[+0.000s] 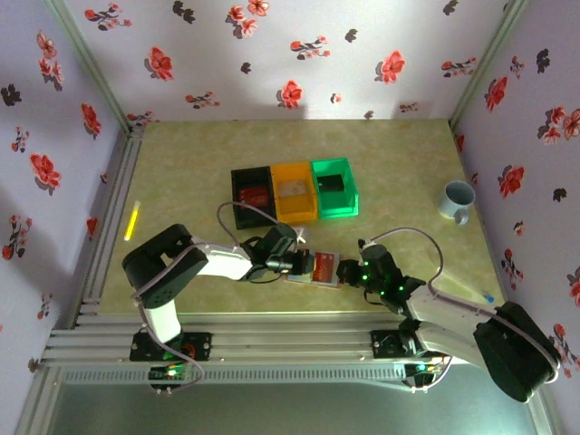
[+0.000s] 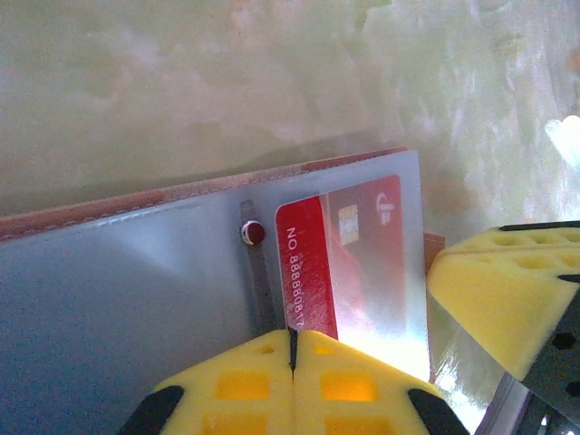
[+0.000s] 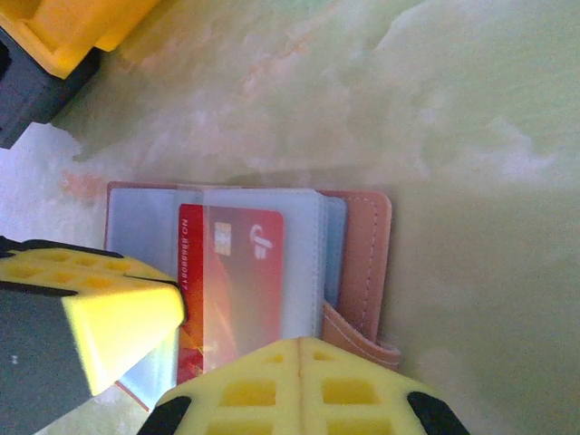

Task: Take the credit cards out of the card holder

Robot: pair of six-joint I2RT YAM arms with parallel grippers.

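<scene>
Left claw (image 2: 292, 362) clenched at the red credit card's (image 2: 313, 263) near edge, grip unconfirmed, right claw (image 3: 299, 362) clenched against the open card holder (image 2: 118, 299) lying on the surface (image 2: 227, 82); extraction apparently starting, next requiring a straight pull from the sleeve.

Both arms fold inward from their bases, elbows bent, wrists angled down toward each other. The left pincer (image 1: 304, 263) is closed, its yellow fingertips pressed together along a thin seam. The right pincer (image 1: 349, 270) is closed too, tips meeting. The two pincers stand just beside each other.
</scene>
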